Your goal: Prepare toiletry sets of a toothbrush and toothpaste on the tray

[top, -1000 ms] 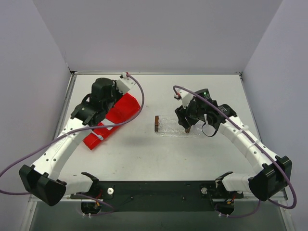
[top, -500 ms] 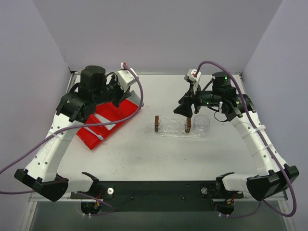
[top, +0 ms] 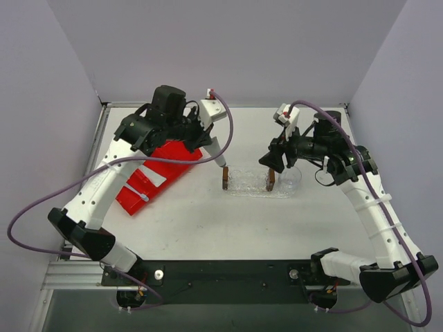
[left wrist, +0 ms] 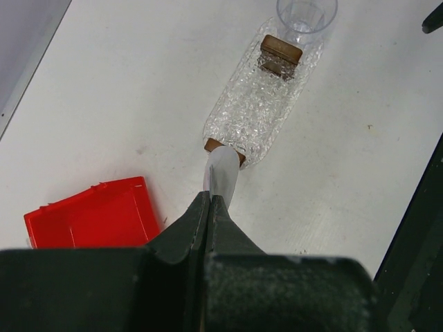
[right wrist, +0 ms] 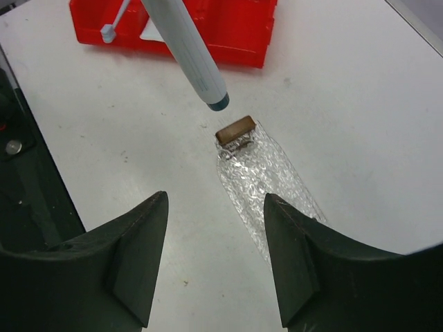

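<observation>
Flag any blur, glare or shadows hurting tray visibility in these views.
Top external: even light, faint shadows, the tray barely separates from the white table. Left wrist: tray texture crisp with sparkle; left gripper a dark soft mass near the lens. Right wrist: toothpaste and tray sharp, right gripper soft, pale blur at lower right.

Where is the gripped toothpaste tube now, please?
The toothpaste hangs centre-left in the top view, pinched by the left end effector, cap over the left brown end of the clear rack.
</observation>
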{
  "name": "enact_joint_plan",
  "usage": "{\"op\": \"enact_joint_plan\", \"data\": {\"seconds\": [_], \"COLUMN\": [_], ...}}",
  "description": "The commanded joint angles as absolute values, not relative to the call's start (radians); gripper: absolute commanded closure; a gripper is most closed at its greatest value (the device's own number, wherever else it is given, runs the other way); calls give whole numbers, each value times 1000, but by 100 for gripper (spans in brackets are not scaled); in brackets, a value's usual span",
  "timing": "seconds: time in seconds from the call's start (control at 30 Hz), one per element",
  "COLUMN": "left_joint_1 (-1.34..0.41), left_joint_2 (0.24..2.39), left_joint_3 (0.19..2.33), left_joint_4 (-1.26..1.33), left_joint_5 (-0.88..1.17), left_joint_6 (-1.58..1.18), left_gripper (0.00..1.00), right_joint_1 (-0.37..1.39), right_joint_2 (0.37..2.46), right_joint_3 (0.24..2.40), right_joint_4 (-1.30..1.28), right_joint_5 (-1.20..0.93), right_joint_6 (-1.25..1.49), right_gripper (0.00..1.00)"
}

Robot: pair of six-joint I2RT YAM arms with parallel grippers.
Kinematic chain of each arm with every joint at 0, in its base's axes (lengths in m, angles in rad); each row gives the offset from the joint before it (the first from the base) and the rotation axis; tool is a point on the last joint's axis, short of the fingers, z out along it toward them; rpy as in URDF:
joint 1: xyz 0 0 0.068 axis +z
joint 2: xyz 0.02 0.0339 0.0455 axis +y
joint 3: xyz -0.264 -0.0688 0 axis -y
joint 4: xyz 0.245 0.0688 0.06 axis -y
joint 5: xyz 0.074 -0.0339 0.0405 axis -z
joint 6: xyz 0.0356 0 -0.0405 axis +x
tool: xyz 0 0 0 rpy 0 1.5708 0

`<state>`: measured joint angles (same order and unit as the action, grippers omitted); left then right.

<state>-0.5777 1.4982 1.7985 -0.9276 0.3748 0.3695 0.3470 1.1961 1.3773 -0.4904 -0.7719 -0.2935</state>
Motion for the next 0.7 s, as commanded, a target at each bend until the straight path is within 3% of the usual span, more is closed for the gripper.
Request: {"op": "enact_joint_plan", "data": {"seconds": [0.0,0.33,0.67], "left_joint_1": [-615,-667,-692], "left_joint_2": [1578,1805,1873], "left_joint_3": [1936,2216,2253], "left_joint_4": [-939,-1100,-1111], "left_joint_5": [400,380,359], "left_joint_6": [396,437,446], "left_gripper": [100,100,100], "right_joint_1": [316,238,115], "right_joint_2": [1120,973,922], "right_joint_3": [1296,1088,993], "right_joint_4": [-489,-488,-477], "right_joint_5": [-651,-503,-564], "right_joint_6": [-296,-269,-219], "right_gripper": [48,48,48]}}
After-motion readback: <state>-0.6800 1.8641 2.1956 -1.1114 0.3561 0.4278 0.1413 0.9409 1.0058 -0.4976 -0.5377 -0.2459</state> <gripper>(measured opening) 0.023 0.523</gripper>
